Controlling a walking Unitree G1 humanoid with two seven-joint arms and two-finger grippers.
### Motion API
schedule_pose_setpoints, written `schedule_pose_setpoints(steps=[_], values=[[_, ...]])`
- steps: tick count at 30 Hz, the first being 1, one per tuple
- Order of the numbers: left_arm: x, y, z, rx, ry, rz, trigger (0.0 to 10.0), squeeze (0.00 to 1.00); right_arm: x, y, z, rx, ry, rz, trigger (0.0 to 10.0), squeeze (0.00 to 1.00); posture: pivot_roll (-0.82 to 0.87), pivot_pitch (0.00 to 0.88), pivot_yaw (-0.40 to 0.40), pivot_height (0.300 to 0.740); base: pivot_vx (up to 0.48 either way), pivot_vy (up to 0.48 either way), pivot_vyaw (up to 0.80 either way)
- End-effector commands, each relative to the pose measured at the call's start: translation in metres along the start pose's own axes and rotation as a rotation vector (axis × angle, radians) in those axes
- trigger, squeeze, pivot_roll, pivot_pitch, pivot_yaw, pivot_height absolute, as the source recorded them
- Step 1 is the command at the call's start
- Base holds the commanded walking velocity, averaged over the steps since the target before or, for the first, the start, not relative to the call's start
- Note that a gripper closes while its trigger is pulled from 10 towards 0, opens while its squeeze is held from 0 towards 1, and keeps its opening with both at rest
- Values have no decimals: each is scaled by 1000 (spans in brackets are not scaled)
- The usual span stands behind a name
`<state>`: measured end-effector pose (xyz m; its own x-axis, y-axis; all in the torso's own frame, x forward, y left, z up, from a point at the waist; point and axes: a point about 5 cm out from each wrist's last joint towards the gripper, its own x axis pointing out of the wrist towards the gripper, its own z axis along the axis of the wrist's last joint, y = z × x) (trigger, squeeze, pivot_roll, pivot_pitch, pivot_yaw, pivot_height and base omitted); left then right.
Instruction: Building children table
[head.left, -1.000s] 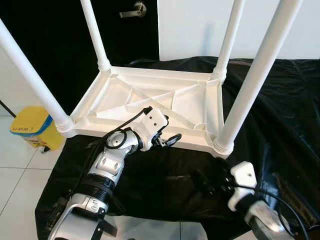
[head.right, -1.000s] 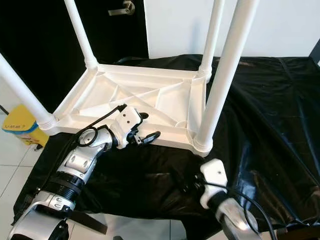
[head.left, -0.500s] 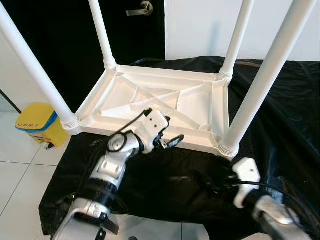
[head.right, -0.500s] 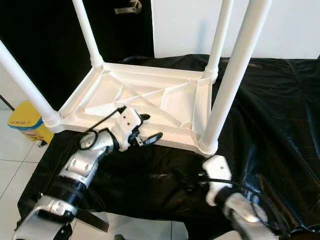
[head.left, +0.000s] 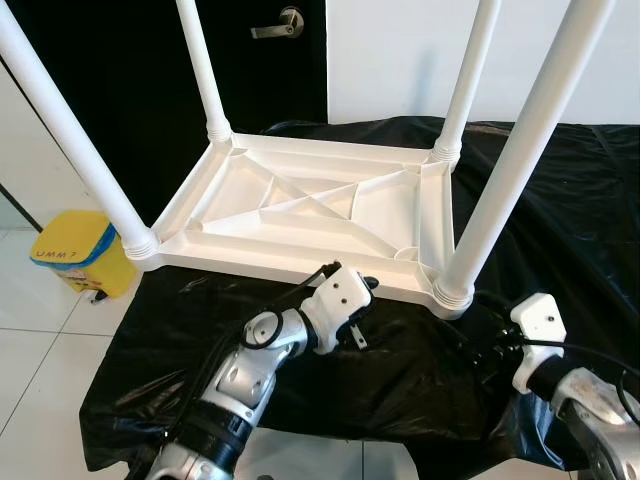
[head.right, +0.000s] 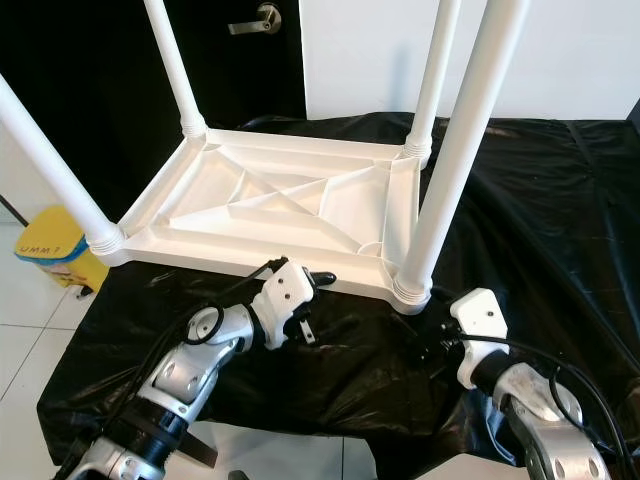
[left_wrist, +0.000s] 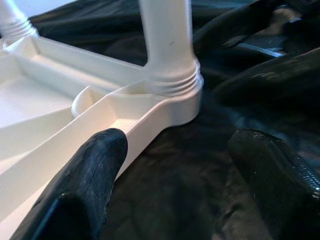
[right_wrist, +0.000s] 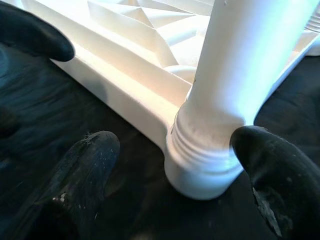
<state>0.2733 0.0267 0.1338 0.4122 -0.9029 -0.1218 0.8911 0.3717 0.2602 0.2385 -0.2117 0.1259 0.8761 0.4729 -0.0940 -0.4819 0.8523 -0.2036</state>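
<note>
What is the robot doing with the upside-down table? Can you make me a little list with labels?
table: white children's table, upside down on a black sheet, four legs pointing up
left gripper: open, by the table's near edge
right gripper: open, fingers either side of the near right leg at its base, not closed on it
background: yellow bin on the tiled floor, dark door with a handle
stage: all four legs fitted
</note>
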Motion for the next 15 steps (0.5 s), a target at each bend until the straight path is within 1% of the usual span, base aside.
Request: schedule_pose_setpoints(steps=[1, 6, 7, 10, 11, 12, 15], values=[[1, -5, -1, -5, 11, -20, 10000, 0, 4, 1, -4, -5, 9, 10, 10000, 0, -192, 47, 32, 740, 0, 0, 0], [0, -8, 1, -8, 15, -23, 10000, 0, 16, -2, -7, -9, 7, 10, 10000, 0, -189, 46, 38, 740, 0, 0, 0], [0, -8, 1, -8, 15, -23, 10000, 0, 16, -2, -7, -9, 7, 10, 10000, 0, -189, 46, 38, 740, 0, 0, 0], [-2, -6, 1, -4, 20, -20, 10000, 0, 28, -8, -8, -34, -5, -12, 10000, 0, -194, 45, 46, 740, 0, 0, 0], [-2, -6, 1, -4, 20, -20, 10000, 0, 28, -8, -8, -34, -5, -12, 10000, 0, -194, 45, 46, 740, 0, 0, 0], [-2, -4, 2, -2, 23, -19, 10000, 0, 37, -11, -8, -39, -15, -17, 10000, 0, -194, 45, 47, 740, 0, 0, 0], [-2, -4, 3, -1, 23, -20, 10000, 0, 42, -13, -8, -40, -20, -20, 10000, 0, -194, 45, 47, 740, 0, 0, 0]])
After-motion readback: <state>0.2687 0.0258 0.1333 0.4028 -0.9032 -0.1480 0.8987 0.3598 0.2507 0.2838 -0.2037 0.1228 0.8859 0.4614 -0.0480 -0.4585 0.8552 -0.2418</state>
